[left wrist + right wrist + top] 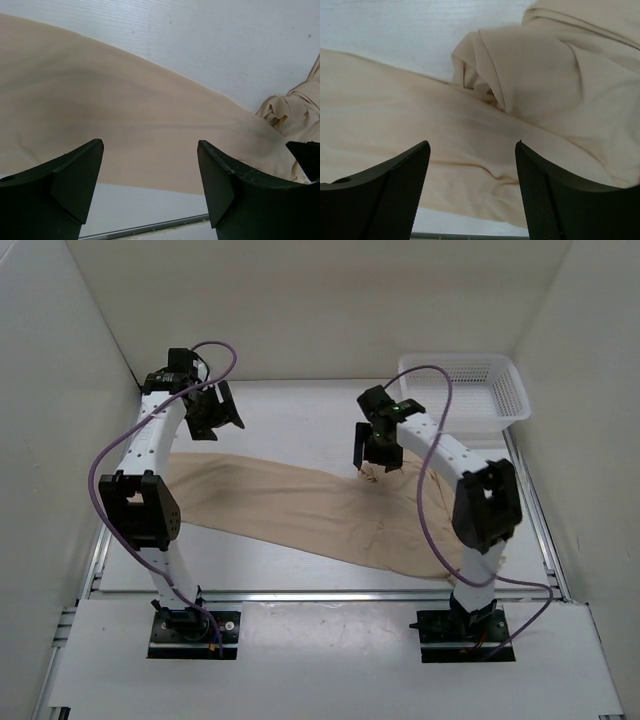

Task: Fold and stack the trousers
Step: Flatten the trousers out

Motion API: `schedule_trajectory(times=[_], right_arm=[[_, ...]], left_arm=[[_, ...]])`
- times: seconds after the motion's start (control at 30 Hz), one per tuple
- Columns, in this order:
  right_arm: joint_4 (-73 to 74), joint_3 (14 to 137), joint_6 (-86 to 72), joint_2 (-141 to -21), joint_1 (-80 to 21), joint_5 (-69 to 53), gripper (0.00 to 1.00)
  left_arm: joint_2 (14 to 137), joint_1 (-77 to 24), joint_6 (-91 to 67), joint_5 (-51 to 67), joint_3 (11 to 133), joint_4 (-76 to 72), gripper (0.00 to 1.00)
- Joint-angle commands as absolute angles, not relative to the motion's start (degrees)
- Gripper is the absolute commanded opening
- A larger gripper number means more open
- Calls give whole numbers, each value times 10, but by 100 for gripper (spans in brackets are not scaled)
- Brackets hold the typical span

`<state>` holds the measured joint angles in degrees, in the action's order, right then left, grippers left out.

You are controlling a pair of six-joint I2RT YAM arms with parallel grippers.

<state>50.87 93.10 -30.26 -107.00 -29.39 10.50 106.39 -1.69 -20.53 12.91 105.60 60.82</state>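
One pair of beige trousers [290, 505] lies on the white table [290, 415]. The cloth runs in a long band from the left side, beside the left arm, to the near right, where it reaches the column of the right arm. The left part lies flat and smooth. One raised, bunched fold [480, 65] stands at the far edge of the cloth, right of centre.

Two arms are fitted, each with one two-finger claw.

1. Left gripper [215, 427]: it hangs above the flat left part of the trousers. In the wrist view its two fingers [65, 185] stand wide apart with only the flat cloth and the table visible below the gap. It has hold of nothing.
2. Right gripper [378, 460]: it hangs directly over the bunched fold. Its two fingers [390, 190] stand wide apart, and the cloth lies below them, clear of both pads. It has hold of nothing.

One white mesh basket [515, 390] sits in the far right corner of the table, apart from the trousers [435, 530]. Two purple cables are present, one looped along each arm [100, 465].
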Motion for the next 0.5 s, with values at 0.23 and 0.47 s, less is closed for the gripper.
schedule_trajectory(times=[0.23,0.47], right_arm=[[509,1088,-292,-1265,-285,186,62],[521,1143,-291,-1315,-278,184,11]], left_arm=[[1027,-10,-199,124,1010,603,87],[1021,-10,-199,130,1005,598,87]])
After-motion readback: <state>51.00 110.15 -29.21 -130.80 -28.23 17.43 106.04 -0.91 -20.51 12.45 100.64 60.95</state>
